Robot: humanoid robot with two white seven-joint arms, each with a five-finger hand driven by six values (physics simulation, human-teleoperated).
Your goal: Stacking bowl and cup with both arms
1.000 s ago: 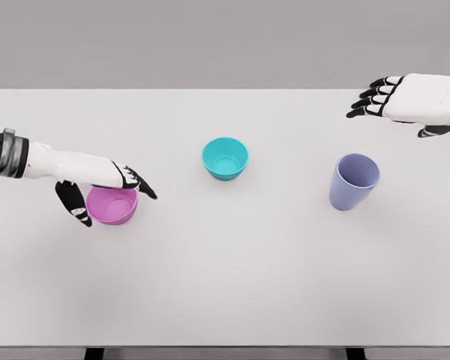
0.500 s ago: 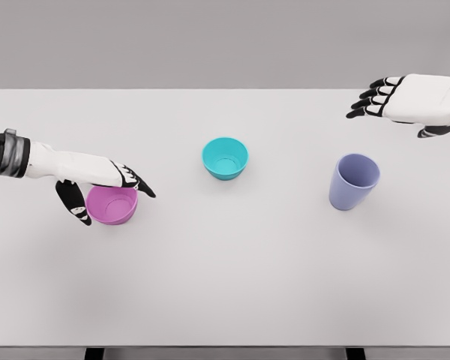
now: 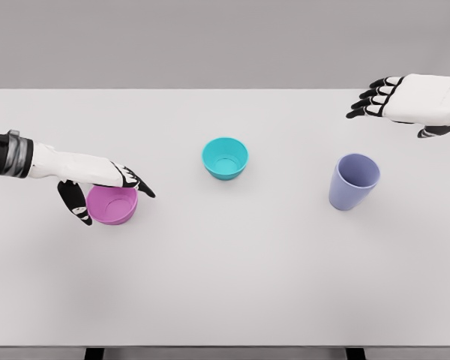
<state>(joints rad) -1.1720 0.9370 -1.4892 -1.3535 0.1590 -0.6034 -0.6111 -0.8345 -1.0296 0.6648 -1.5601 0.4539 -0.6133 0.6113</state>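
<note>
Head view: left hand [image 3: 97, 184] grasps pink bowl [image 3: 112, 206]; right hand [image 3: 405, 101] released.

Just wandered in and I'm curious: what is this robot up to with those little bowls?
The left hand is closing around a pink bowl near the left side of the white table, thumb on one side and fingers over the rim. A teal bowl sits in the middle and a lavender cup to the right, both untouched. The right hand hovers open beyond the cup. Nothing is stacked yet.
</note>
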